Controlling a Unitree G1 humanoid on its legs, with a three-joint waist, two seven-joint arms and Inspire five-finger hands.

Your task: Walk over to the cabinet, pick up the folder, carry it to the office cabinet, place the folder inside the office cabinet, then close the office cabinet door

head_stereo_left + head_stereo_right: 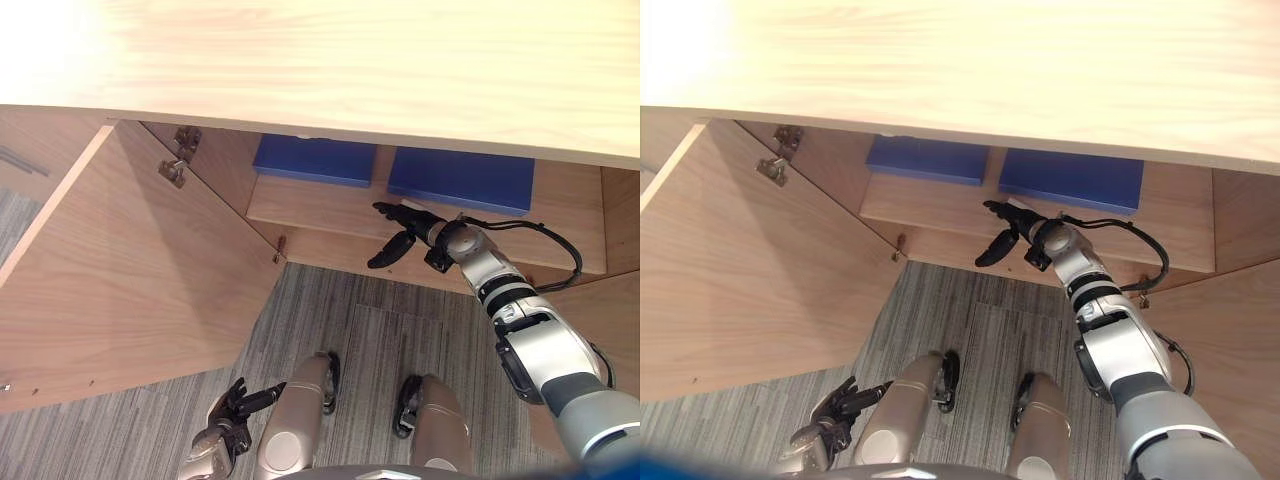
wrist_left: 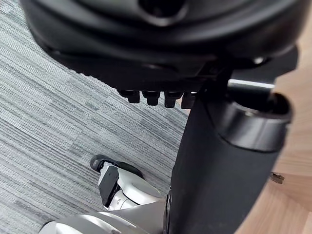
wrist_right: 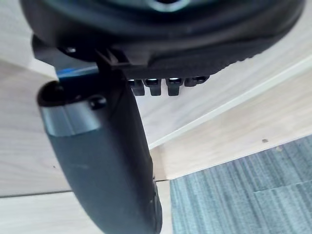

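Two flat blue folders lie side by side on the shelf [image 1: 320, 212] inside the open office cabinet, one on the left [image 1: 315, 158] and one on the right [image 1: 460, 178]. My right hand [image 1: 415, 228] hovers at the shelf's front edge, just in front of the right folder. It is open, with straight fingers, the thumb hanging down, and nothing held. In the right wrist view its thumb [image 3: 107, 165] stands before the pale wooden shelf edge. My left hand [image 1: 235, 405] hangs low at my left side over the carpet, open and empty.
The cabinet's wide wooden top [image 1: 350, 60] overhangs the shelf. Its left door [image 1: 130, 270] stands swung far open toward me, with hinges [image 1: 178, 160] on the side wall. A right door [image 1: 1230, 340] stands open beside my right arm. Grey striped carpet [image 1: 340, 320] covers the floor.
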